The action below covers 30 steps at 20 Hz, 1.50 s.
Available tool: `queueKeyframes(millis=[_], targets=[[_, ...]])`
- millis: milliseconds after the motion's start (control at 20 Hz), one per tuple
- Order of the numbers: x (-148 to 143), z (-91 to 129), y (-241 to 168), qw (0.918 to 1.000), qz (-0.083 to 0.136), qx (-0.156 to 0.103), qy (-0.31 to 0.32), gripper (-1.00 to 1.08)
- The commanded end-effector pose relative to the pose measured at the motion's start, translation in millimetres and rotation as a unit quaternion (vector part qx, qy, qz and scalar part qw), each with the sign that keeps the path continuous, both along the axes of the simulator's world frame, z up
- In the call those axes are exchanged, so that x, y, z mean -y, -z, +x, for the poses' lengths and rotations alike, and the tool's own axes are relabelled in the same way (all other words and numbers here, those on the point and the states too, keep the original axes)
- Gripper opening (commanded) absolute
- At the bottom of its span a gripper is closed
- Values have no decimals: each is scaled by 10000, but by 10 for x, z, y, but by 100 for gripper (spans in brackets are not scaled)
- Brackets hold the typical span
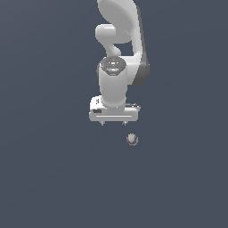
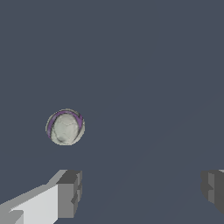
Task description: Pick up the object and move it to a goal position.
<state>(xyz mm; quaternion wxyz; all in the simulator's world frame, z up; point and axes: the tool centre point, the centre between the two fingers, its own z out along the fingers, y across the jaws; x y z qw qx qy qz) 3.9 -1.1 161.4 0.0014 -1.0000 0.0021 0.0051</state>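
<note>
Flat slate-blue ground [image 1: 44, 178] fills everything around me, plain and unmarked, and I cannot make out any edge to it.

Over it stands the white arm [image 1: 120, 26], reaching in from the top of the exterior view, its wrist section pointing straight down and ending in the broad white hand [image 1: 114, 123]. That hand hangs level, palm down, with its two short fingers [image 2: 70, 192] spread well apart and nothing between them; in the wrist view one grey pad shows at each side with open ground in the gap.

Smallest of all is the object [image 1: 132, 139], a tiny roundish beige-grey ball with a purple band [image 2: 65, 116] arcing over one side of it. Being close to round, it shows no clear long axis, and I cannot tell which way it points beyond that curved band. It sits alone on the ground, below the hand in the exterior view and a little toward the exterior view's right, near it but not touching. From the wrist view it lies out ahead of the fingers, offset toward one of them rather than centred in the gap.
</note>
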Motion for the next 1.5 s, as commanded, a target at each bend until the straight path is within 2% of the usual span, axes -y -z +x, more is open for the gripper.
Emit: queueKeyframes(millis=[0,400,800,1450], targets=[[0,0,0,10000,0,0,0,100],[-213,30,105,9998,-12,-40,-201,100],[-240,37,123,9999,-11,-40,-154,100],[-481,106,318,9980,-8,-16,636,100]])
